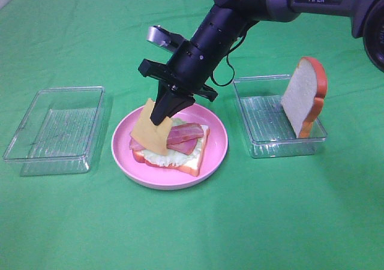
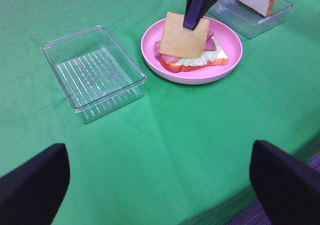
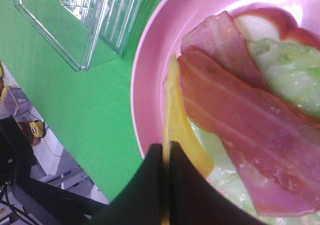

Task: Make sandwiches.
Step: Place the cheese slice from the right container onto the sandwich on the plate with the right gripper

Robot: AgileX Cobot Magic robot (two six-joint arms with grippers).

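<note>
On the pink plate [image 1: 217,145] lies the open sandwich: a bread slice [image 1: 193,161] with lettuce [image 1: 175,157] and two bacon strips [image 1: 185,135] on top. My right gripper [image 1: 163,115] is shut on the top edge of a yellow cheese square [image 1: 150,134], which hangs tilted just over the bacon's left end. The right wrist view shows the cheese [image 3: 177,120] edge-on between the closed tips [image 3: 166,155], beside the bacon [image 3: 240,120]. My left gripper [image 2: 160,182] stands open and empty, well back near the table's front edge, its fingers [image 2: 35,185] wide apart.
A second bread slice [image 1: 304,96] stands on edge in the clear tray [image 1: 264,145] to the right of the plate. An empty clear tray [image 1: 54,132] sits to the plate's left. Green cloth covers the table.
</note>
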